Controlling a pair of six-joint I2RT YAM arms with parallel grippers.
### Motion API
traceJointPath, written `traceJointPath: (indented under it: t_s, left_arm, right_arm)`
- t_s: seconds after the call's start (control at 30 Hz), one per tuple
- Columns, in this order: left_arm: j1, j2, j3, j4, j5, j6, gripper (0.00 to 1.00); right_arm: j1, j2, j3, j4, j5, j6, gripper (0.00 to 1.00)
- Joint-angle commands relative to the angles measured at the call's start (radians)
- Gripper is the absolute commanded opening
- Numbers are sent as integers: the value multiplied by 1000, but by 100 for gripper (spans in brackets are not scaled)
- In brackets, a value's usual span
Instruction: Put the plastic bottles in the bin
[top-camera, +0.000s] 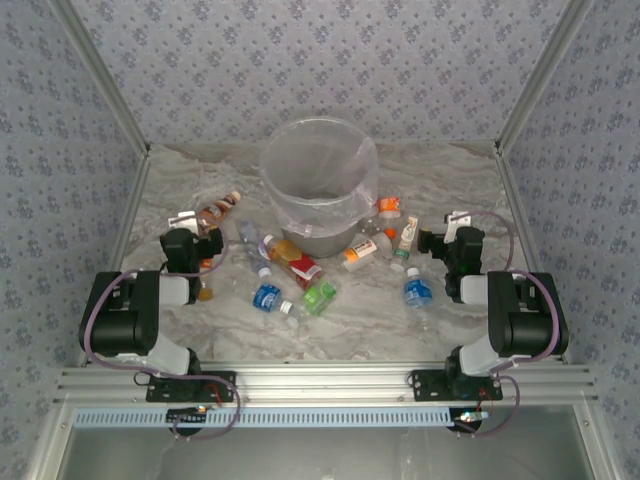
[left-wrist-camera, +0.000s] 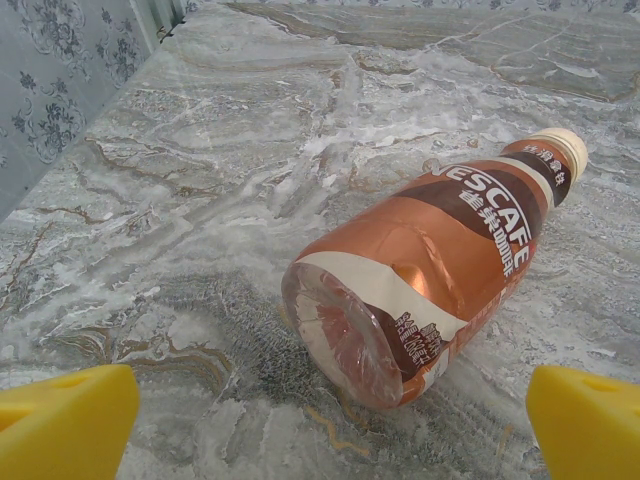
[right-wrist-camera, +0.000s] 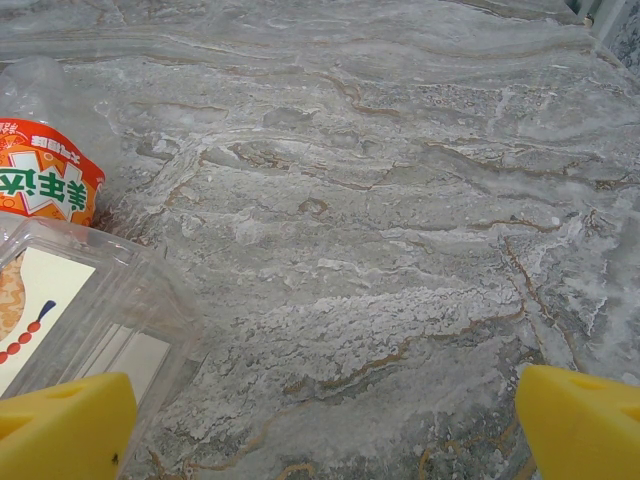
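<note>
Marble tabletop (left-wrist-camera: 200, 150) below, my left gripper (left-wrist-camera: 325, 425) hangs wide open, empty, facing the brown bottle (left-wrist-camera: 430, 270) on its side; one finger touching first could roll it away.

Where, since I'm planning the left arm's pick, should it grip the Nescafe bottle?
Probably across the wide labelled middle of the Nescafe bottle, coming from its base end. It lies on its side, base toward the open left gripper, narrowing toward the cap.

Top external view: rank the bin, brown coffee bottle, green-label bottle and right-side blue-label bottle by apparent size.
1. bin, by far the largest.
2. brown coffee bottle, slightly longer than the rest.
3. green-label bottle and blue-label bottle look alike, so I'm not ranking them.
</note>
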Motion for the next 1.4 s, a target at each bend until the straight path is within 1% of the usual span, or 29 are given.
traceJointPath:
  t_s: [0.0, 0.2, 0.27, 0.43, 0.5, 0.57, 0.7, 0.77, 0.9, 0.97, 1.07, 1.2, 1.3, 1.37]
  left_arm:
    - [6, 9, 19, 26, 4, -1, 100]
    - [6, 9, 17, 29, 6, -1, 99]
    - [6, 8, 18, 29, 9, 0, 99]
    - [2, -75, 81, -152, 15, 12, 100]
    - [-2, -113, 86, -188, 12, 15, 99]
    - [-15, -150, 86, -210, -18, 21, 99]
    - [-50, -230, 91, -252, -80, 22, 100]
    - [-57, -275, 106, -299, -101, -19, 100]
    - [-63, -363, 175, -501, -150, -171, 99]
    - [-66, -403, 204, -598, -153, -252, 99]
    - [-70, -465, 224, -710, -106, -365, 99]
    - [-74, -537, 230, -838, -45, -503, 99]
    - [-74, -572, 237, -920, 6, -547, 99]
    - [-74, -586, 246, -964, 33, -562, 99]
  right_arm:
    - [6, 14, 19, 19, 12, -4, 100]
    - [7, 10, 15, 27, 8, -5, 100]
    - [9, -5, 22, 2, -8, -14, 100]
    - [14, -105, 45, -113, -6, -20, 100]
    - [16, -153, 61, -176, -6, -22, 100]
    - [21, -202, 82, -239, -4, -18, 100]
    - [28, -280, 141, -369, -4, 47, 100]
    - [39, -300, 180, -444, -5, 94, 100]
    - [73, -309, 276, -637, 15, 214, 100]
    - [94, -297, 327, -720, 40, 273, 100]
    - [125, -266, 371, -795, 38, 356, 100]
    - [170, -170, 472, -963, 59, 456, 100]
    - [196, -68, 549, -1072, 65, 489, 100]
    - [210, -15, 580, -1096, 67, 484, 98]
